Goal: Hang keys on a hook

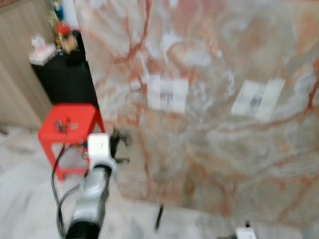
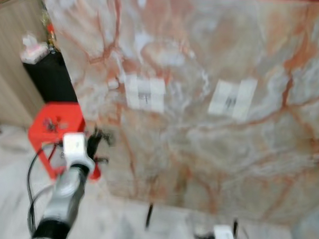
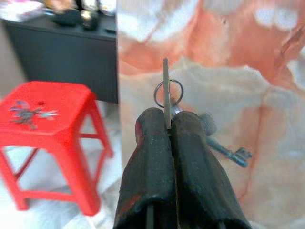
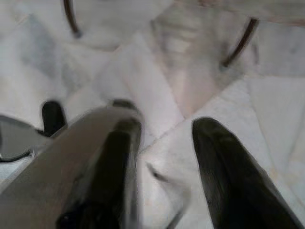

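Keys (image 3: pixel 190 114) are pinched in the closed left end effector (image 3: pixel 167 125), raised before the marbled wall (image 1: pixel 216 96) beside a red stool (image 1: pixel 70 126); right end effector (image 4: pixel 164 143) hangs spread, empty; hanging remains undone, no hook discernible.

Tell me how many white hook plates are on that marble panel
2 show. One white hook plate sits on the marble panel just beyond the left gripper, which holds the keys. The other is further right. The blur may hide more.
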